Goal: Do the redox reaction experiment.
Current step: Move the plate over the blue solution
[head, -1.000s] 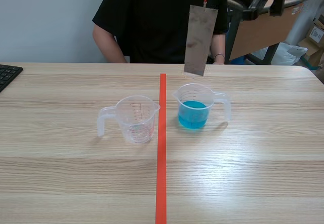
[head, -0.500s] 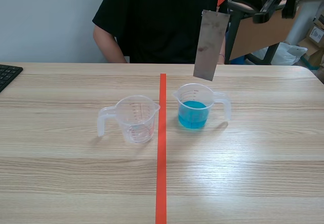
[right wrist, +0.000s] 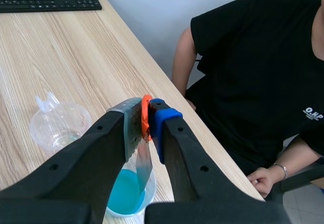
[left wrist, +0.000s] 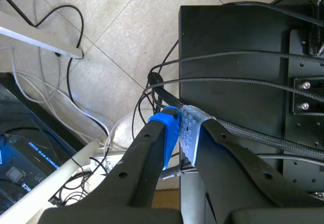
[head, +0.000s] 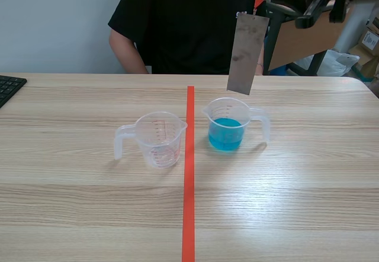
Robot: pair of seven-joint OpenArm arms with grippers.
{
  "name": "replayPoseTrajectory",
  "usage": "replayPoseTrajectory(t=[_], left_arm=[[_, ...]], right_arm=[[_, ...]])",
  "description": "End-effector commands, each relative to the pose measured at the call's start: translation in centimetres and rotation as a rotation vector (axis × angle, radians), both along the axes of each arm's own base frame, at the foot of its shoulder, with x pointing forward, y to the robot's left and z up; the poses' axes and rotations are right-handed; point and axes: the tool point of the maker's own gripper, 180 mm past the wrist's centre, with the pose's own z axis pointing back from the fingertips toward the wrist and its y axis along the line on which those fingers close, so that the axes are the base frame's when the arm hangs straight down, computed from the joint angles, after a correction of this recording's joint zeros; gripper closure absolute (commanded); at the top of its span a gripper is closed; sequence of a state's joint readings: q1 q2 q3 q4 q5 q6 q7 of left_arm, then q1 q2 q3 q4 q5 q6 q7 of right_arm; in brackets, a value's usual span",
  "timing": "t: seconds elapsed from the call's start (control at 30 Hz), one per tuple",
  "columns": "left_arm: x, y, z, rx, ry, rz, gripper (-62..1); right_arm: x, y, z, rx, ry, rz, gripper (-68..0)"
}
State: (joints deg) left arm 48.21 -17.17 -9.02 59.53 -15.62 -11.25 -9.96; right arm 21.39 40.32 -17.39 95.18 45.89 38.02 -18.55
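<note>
Presently the right pincer (right wrist: pixel 148 113) is gripping a thin grey metal sheet (head: pixel 246 54), hanging it above the clear plastic jug of blue liquid (head: pixel 228 125) on the wooden worktop (head: pixel 296 203); the dipping step seems in hand, calling next for lowering it straight into the jug.

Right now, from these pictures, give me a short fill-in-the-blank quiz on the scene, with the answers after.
1. The metal strip hangs over the cup that holds ____ liquid.
2. The gripper whose jaws are shut on the strip's top end belongs to the ____ arm.
3. The empty cup stands to the robot's ____ of the tape line.
Missing words: blue; right; left.
</note>
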Motion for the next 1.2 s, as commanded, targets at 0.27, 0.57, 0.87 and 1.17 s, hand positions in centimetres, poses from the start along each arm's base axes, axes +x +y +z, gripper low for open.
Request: replayPoseTrajectory(t=[0.27,0.57,0.87,1.17], left_arm=[[4.1,1.5,6.2,0.013,-0.163,-0.260,-4.0],[12.3,0.6,12.5,-0.027,-0.378,-0.512,-4.0],[18.6,-3.6,17.7,-0.118,-0.553,-0.738,-4.0],[23.8,-9.4,22.8,-0.186,-0.753,-0.919,-4.0]], right_arm=[[0.2,0.1,1.6,0.016,-0.041,0.003,-1.6],[0.2,0.1,1.6,0.016,-0.041,0.003,-1.6],[0.2,0.1,1.6,0.016,-0.041,0.002,-1.6],[0.2,0.1,1.6,0.017,-0.041,0.003,-1.6]])
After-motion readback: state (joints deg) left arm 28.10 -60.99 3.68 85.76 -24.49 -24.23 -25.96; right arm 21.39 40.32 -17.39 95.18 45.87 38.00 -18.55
